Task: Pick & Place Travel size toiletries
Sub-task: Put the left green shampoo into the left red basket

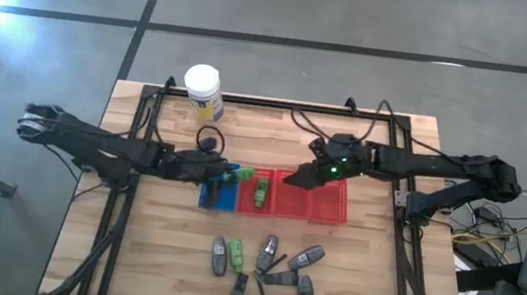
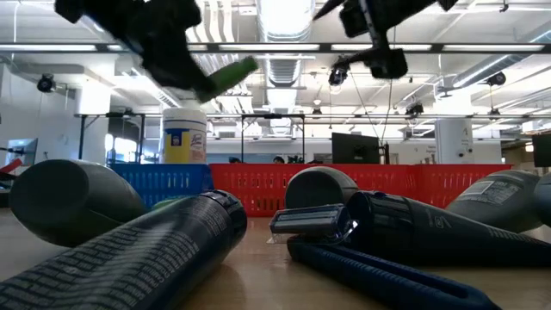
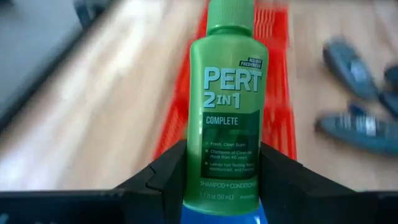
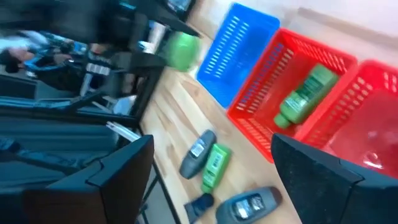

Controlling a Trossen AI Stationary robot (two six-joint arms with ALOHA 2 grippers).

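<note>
1. The left claw (image 1: 223, 174) grips a green bottle (image 3: 228, 106) by its base, fingers part closed on it, above the blue basket (image 1: 220, 195).
2. Risk: the low grip lets the bottle tip and land outside.
3. The right claw (image 1: 292, 178) hangs open and empty over the red basket (image 1: 334, 215); collision is possible.

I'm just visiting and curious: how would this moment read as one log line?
left gripper: shut on green bottle, above blue basket | right gripper: open, empty, over red basket
</note>
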